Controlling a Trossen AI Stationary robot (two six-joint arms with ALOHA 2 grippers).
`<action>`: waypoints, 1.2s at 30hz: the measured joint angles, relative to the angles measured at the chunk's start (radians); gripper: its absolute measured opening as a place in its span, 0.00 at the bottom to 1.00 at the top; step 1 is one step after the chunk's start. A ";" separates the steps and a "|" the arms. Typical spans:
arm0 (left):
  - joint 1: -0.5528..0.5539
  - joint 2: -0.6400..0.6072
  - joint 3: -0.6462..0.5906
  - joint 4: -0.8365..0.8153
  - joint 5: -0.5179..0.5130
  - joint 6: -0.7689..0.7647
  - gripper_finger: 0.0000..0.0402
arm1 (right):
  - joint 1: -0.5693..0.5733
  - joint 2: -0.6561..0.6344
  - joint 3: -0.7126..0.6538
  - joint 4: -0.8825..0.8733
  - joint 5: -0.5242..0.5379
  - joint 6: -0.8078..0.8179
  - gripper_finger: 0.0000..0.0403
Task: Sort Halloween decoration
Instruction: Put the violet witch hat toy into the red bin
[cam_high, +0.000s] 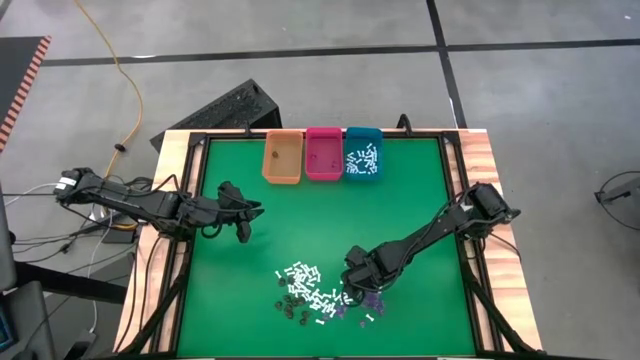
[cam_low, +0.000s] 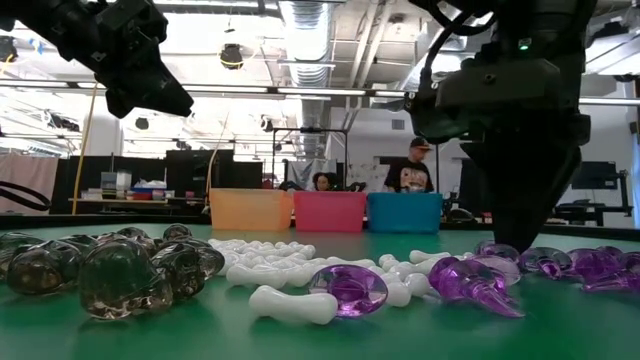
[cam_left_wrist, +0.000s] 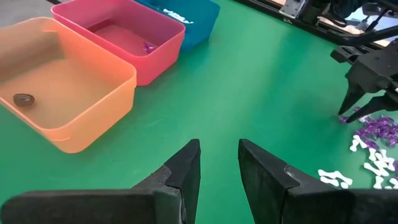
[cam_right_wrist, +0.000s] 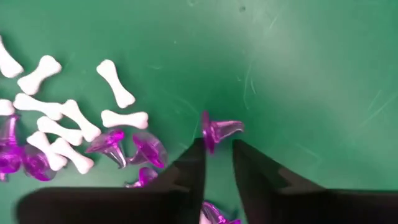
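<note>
We see the left claw (cam_high: 247, 232) hovering over bare green counter (cam_high: 420, 190), fingers (cam_left_wrist: 186, 171) parted, grasping nothing. Ahead of it sit the orange bin (cam_high: 282, 158), pink bin (cam_high: 324, 153) and teal bin (cam_high: 363, 153). The right claw (cam_high: 362, 291) is down at the pile's edge, fingertips (cam_right_wrist: 198, 152) on either side of a purple piece (cam_right_wrist: 219, 130), not clearly clenched on it. White bones (cam_high: 305, 280) and purple bits (cam_high: 290, 310) lie just beside that claw.

Orange bin (cam_high: 282, 159), pink bin (cam_high: 324, 154) and teal bin (cam_high: 363, 153) stand touching along the green mat's (cam_high: 400, 200) far edge.
</note>
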 joint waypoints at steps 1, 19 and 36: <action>0.000 0.000 0.000 0.000 -0.004 0.000 0.25 | -0.001 0.000 0.000 0.001 0.000 -0.001 0.21; 0.000 0.000 0.000 -0.001 -0.005 -0.001 0.25 | -0.106 0.000 0.121 -0.019 0.045 -0.230 0.04; 0.000 0.000 0.000 -0.006 -0.004 0.004 0.25 | -0.651 -0.002 0.339 -0.072 0.105 -0.792 0.05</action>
